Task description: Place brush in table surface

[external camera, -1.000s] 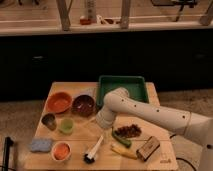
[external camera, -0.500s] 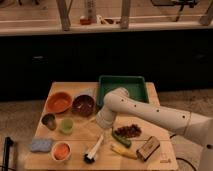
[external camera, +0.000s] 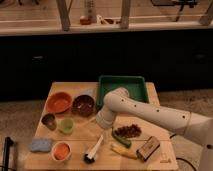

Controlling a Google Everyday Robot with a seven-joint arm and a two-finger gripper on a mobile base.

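Observation:
The brush (external camera: 95,149) lies on the table surface (external camera: 80,135) near the front edge. Its slim white handle points up and to the right, and its black bristle head is toward the front. My gripper (external camera: 103,121) is at the end of the white arm, just above and behind the tip of the brush handle, low over the table. I cannot see whether it touches the handle.
A green tray (external camera: 122,80) sits at the back right. An orange bowl (external camera: 59,102), a dark bowl (external camera: 83,105), a metal cup (external camera: 48,121), a green cup (external camera: 66,125), a blue sponge (external camera: 41,145) and a small orange bowl (external camera: 61,151) are on the left. A cucumber (external camera: 121,139), a banana (external camera: 122,150) and a wooden box (external camera: 149,148) are on the right.

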